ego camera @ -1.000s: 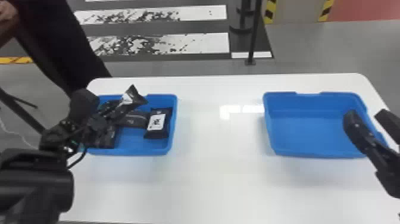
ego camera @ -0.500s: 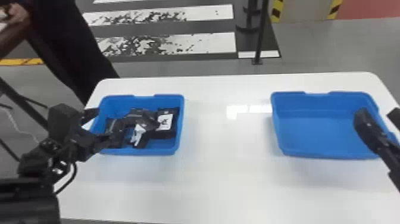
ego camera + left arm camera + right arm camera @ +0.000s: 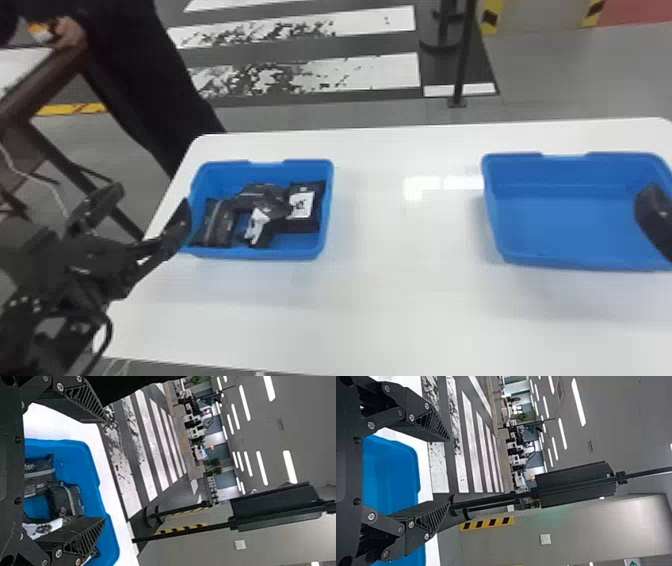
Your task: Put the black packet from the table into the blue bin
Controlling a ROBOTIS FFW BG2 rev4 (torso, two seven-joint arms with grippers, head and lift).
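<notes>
Black packets (image 3: 217, 222), some bearing white labels, are lying inside a blue bin (image 3: 270, 254) along the left edge of a white table (image 3: 400, 305). The left gripper (image 3: 152, 196) is hovering near that bin's left side, fingers spread wide, while the right gripper (image 3: 654, 217), partly open, is hanging by another blue bin (image 3: 565, 220) toward the right edge.

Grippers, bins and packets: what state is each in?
Left gripper: open, nothing between its fingers.
Right gripper: open, nothing between its fingers.
Left blue bin: upright, open-topped, holding black packets.
Right blue bin: upright, open-topped, visible floor bare.
Black packets: lying in the left blue bin, some overlapping.
</notes>
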